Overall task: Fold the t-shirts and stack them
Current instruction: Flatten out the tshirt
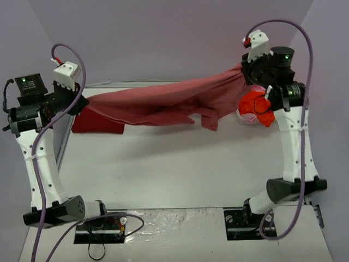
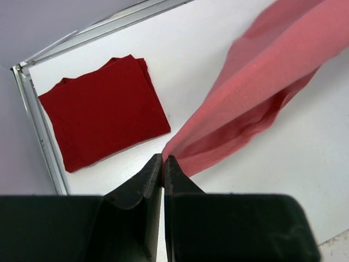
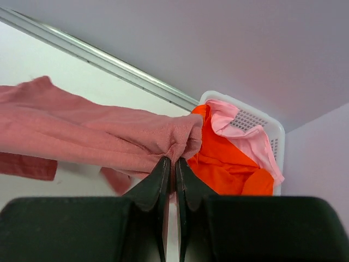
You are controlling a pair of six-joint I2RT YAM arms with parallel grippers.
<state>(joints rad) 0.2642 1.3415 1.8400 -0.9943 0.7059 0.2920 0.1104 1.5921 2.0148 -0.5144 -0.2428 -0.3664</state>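
A muted rose-red t-shirt point(image 1: 163, 101) hangs stretched in the air between both grippers, above the white table. My left gripper point(image 1: 82, 105) is shut on its left end; the cloth point(image 2: 256, 93) runs away from the pinched tips point(image 2: 163, 160). My right gripper point(image 1: 246, 70) is shut on its bunched right end point(image 3: 174, 139). A dark crimson t-shirt point(image 2: 103, 109) lies folded flat at the table's far left corner, also seen from above point(image 1: 95, 124). An orange t-shirt point(image 3: 229, 164) and a light pink one point(image 3: 251, 139) lie in the basket.
A white lattice basket point(image 3: 272, 131) stands at the far right by the wall, partly behind the right arm in the top view point(image 1: 242, 115). A metal rail point(image 2: 38, 131) edges the table at left and back. The purple wall is close behind.
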